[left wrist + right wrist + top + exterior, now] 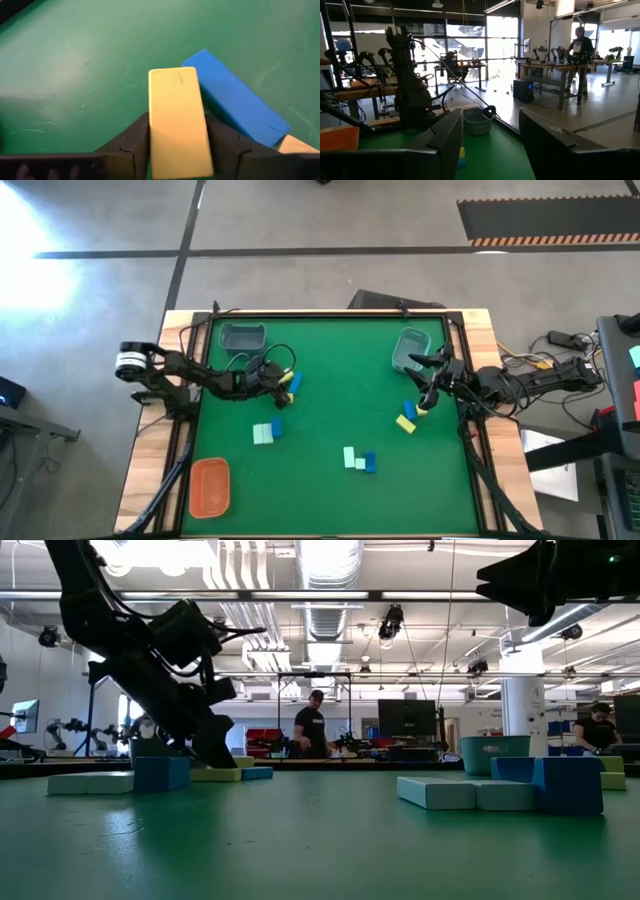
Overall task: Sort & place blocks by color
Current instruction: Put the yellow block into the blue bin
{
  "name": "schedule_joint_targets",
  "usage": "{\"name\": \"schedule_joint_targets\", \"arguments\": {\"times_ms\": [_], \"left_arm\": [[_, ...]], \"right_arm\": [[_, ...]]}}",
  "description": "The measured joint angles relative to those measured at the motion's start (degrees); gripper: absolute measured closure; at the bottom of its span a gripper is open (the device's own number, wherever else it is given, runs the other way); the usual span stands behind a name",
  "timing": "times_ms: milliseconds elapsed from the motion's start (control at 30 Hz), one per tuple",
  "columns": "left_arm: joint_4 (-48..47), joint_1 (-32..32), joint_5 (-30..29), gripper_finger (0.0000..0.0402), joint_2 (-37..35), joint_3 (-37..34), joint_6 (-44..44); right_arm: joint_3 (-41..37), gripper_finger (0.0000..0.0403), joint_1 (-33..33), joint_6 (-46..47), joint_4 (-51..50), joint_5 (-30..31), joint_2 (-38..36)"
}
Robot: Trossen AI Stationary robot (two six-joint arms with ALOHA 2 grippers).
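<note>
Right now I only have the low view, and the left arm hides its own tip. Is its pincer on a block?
Observer: Yes. The left wrist view shows the left pincer closed on the sides of a yellow block.
Operator: Anything close to that block?
Observer: A blue block lies right beside it on the mat.
Operator: And the right pincer?
Observer: The right pincer is open and empty in its own wrist view.

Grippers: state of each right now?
Left gripper: closed on a yellow block, beside a blue block.
Right gripper: open, holding nothing.
</note>
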Motion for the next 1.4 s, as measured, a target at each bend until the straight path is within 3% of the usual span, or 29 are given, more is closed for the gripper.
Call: {"name": "schedule_joint_targets", "arguments": {"times_ms": [433, 667, 900, 1033, 1233, 1400], "left_arm": [[-3.16, 0.04, -2.41, 0.0282, -6.43, 1.12, 0.52], [-17.38, 2.51, -7.30, 0.0279, -15.89, 4.10, 0.42], [-30.62, 14.66, -7.81, 0.0277, -24.67, 6.29, 2.20], [-34.00, 23.72, -4.60, 0.0277, -27.13, 6.31, 3.60], [-37.34, 33.86, 3.36, 0.0277, -26.94, 7.19, 3.52], [-49.78, 35.87, 3.86, 0.0277, -24.11, 14.41, 3.20]], "right_arm": [[0.00, 0.0223, 0.00, 0.00, 0.01, 0.00, -0.02], [0.00, 0.0223, 0.00, -0.02, 0.02, 0.00, -0.02], [0.00, 0.0223, 0.00, -0.17, 0.20, 0.02, -0.02], [0.00, 0.0223, 0.00, -0.03, 0.22, 0.02, -0.02], [0.00, 0.0223, 0.00, -0.04, 0.21, 0.02, -0.02], [0.00, 0.0223, 0.00, -0.15, 0.30, 0.04, -0.02]]}}
